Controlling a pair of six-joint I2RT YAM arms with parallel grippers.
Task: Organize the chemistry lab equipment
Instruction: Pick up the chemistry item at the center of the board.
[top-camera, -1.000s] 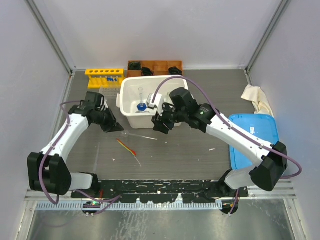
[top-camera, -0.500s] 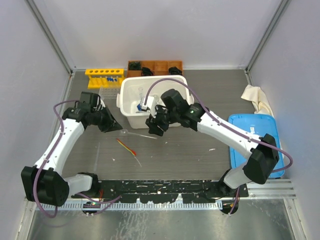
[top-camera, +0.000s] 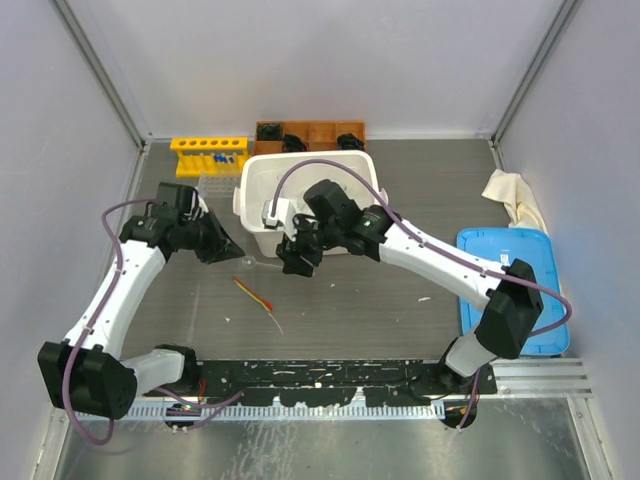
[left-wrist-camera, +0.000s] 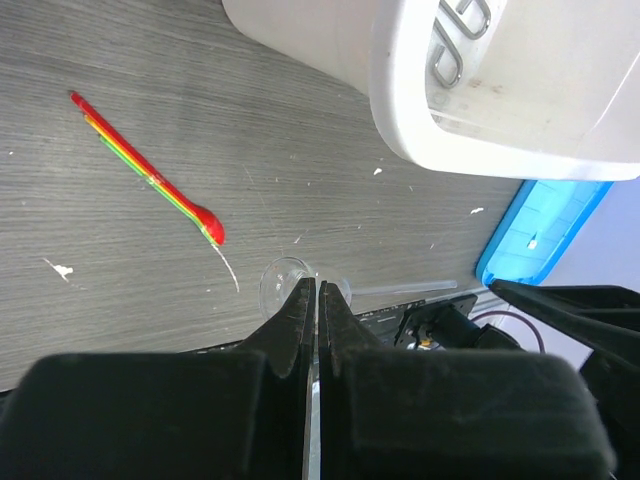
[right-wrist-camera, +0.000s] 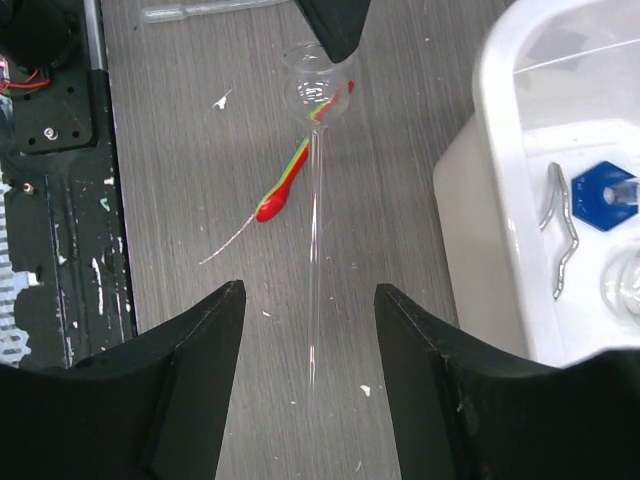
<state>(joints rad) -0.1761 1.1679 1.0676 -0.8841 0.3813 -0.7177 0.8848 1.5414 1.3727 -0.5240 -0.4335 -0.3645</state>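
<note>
clear glass long-stemmed pipette (right-wrist-camera: 317, 95) held above grey counter (right-wrist-camera: 180, 150), mid-frame, bulb overlapping thin red-orange stick (right-wrist-camera: 283, 190). looks light, brittle, slick; take mid-stem. right gripper (right-wrist-camera: 310, 300) jaws wide, astride stem. left gripper (left-wrist-camera: 317, 287) jaws shut at bulb.

Top camera looks down over the table (top-camera: 400, 300); both close wrist cameras share the red stick (left-wrist-camera: 150, 175)

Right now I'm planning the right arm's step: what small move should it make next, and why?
Probably lower the right gripper and close on the bulb-ended glass tube: its open jaws straddle the stem held above the table, while the shut left gripper sits at the bulb end.
</note>
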